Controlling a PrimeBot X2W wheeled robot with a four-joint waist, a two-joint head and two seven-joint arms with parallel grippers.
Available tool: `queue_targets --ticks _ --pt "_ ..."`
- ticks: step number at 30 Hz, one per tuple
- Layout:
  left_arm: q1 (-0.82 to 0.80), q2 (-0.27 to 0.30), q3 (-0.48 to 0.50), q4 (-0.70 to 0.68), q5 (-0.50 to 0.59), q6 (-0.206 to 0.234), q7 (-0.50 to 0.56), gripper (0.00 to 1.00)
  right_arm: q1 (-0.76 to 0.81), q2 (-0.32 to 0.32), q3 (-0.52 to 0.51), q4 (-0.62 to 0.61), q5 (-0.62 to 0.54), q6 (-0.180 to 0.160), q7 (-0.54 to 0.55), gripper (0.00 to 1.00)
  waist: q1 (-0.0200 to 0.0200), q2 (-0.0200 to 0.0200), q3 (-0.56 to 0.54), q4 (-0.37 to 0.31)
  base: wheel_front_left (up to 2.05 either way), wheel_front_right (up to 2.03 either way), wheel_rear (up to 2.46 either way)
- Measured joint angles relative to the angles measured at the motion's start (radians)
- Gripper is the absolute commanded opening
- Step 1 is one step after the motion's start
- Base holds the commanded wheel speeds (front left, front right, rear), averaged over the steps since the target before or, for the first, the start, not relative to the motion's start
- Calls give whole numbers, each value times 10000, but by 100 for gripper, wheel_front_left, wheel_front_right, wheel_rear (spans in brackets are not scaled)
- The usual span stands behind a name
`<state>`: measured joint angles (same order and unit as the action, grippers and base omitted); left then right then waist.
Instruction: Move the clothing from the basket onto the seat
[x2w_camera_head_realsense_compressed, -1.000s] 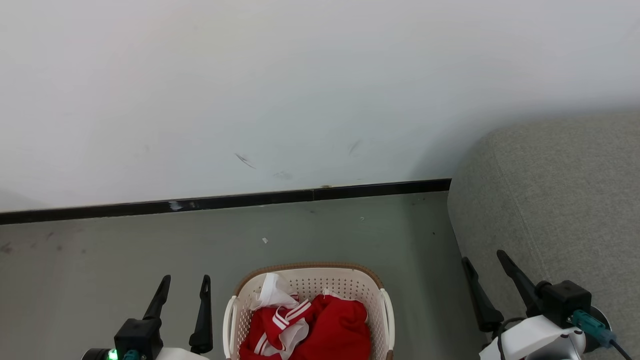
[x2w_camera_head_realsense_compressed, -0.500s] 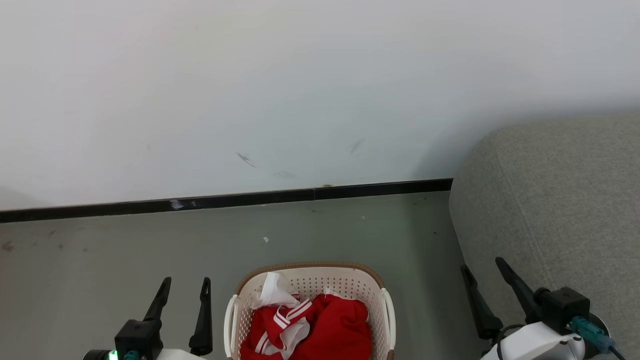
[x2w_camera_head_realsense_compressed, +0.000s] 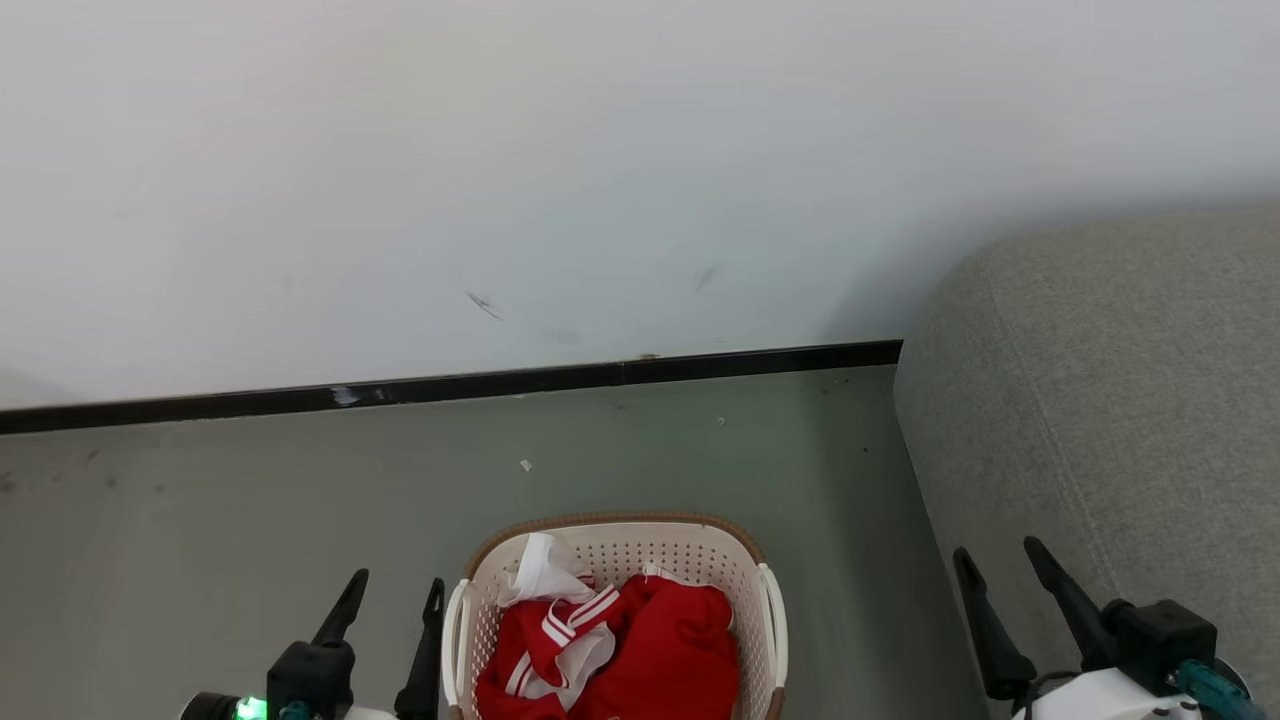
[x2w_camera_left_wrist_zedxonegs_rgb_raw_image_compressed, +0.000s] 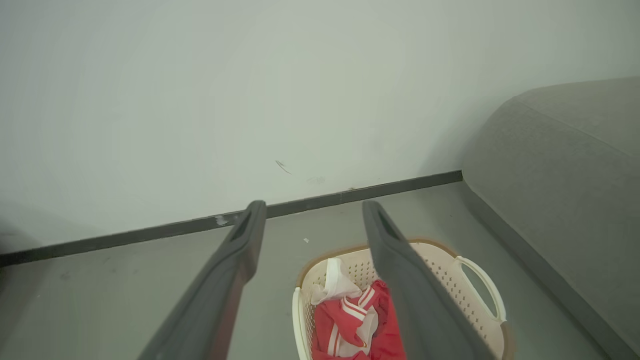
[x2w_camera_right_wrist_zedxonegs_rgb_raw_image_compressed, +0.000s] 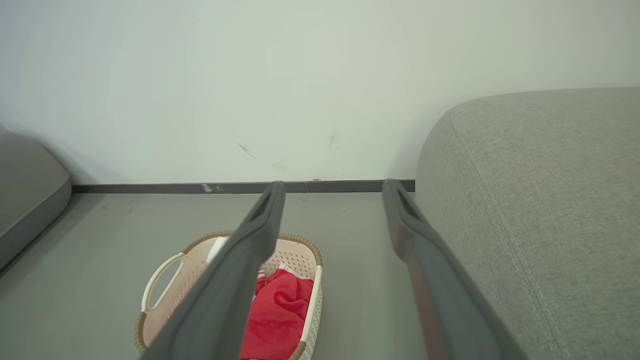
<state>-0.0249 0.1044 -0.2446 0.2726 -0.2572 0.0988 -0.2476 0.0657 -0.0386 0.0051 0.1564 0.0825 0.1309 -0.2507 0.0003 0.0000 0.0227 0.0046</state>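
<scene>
The cream basket (x2w_camera_head_realsense_compressed: 610, 524) stands on the floor at the bottom centre of the head view, with the red, white-striped clothing (x2w_camera_head_realsense_compressed: 655, 650) bunched inside it. My left gripper (x2w_camera_head_realsense_compressed: 397, 582) hangs open just left of the basket. My right gripper (x2w_camera_head_realsense_compressed: 998, 550) is open to the basket's right, in front of the grey seat (x2w_camera_head_realsense_compressed: 1100, 400). In the left wrist view the open left gripper (x2w_camera_left_wrist_zedxonegs_rgb_raw_image_compressed: 314, 205) points over the basket (x2w_camera_left_wrist_zedxonegs_rgb_raw_image_compressed: 445, 280) and the clothing (x2w_camera_left_wrist_zedxonegs_rgb_raw_image_compressed: 350, 320). The right wrist view shows the open right gripper (x2w_camera_right_wrist_zedxonegs_rgb_raw_image_compressed: 334, 185) above the basket (x2w_camera_right_wrist_zedxonegs_rgb_raw_image_compressed: 295, 256), the clothing (x2w_camera_right_wrist_zedxonegs_rgb_raw_image_compressed: 280, 310) and the seat (x2w_camera_right_wrist_zedxonegs_rgb_raw_image_compressed: 540, 200).
A white wall with a black baseboard (x2w_camera_head_realsense_compressed: 450, 385) runs behind the basket. Grey floor (x2w_camera_head_realsense_compressed: 250, 500) spreads to the left and behind it. Another grey cushion (x2w_camera_right_wrist_zedxonegs_rgb_raw_image_compressed: 25, 185) lies on the far side of the basket in the right wrist view.
The whole head picture has shifted a little, so the camera has moved. Both grippers sit lower in it and stay open. The clothing lies as before.
</scene>
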Motion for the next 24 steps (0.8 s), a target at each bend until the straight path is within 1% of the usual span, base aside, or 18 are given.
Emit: queue_targets --ticks 8,19,24 --pt "-660 19 -648 639 314 -393 226 100 141 19 -456 -336 0 0 -2 100 0 0 251 -115 0 0 0" --pt "-1388 -100 -1271 1755 711 -711 585 100 166 25 -1218 -1177 12 0 -2 100 0 1 761 -347 0 0 0" --pt "-1789 -104 -1432 2282 838 -798 631 100 130 31 -1285 -1365 13 0 -2 100 0 0 1058 -480 0 0 0"
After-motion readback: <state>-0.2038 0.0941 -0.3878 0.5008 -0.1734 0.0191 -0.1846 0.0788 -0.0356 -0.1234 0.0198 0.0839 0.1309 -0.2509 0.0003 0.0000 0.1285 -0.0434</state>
